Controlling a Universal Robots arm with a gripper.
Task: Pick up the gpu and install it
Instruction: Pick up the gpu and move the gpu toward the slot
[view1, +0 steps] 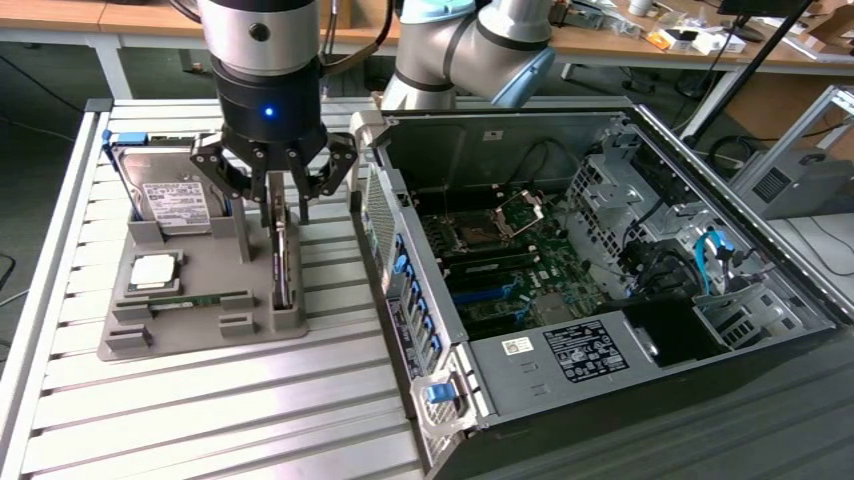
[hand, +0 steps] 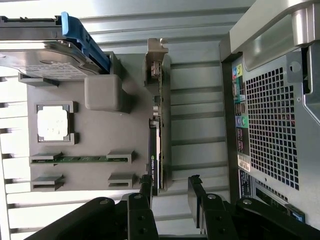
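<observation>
On the slatted metal table, to the exterior view's left of the open computer case, a grey holder tray carries the loose parts. The gpu stands on edge in a slot along the tray's side nearest the case, lifted no part of the way out.

The gripper hangs directly above the card's near half, pointing straight down. Its jaws stand apart, one on each side of the card's upper edge. In the wrist view the card runs lengthwise between the two black fingers, lying much closer to one finger than to the other. Whether that nearer finger touches the card cannot be told. Nothing is clamped.

Other items in the tray:
- A silver hard drive with a white label and a blue end piece, propped at the far end.
- A square processor chip, seated flat in its recess.
- A narrow green memory stick, lying in its slot just beside the chip.

The case lies on its side with its panel off, the motherboard exposed.
</observation>
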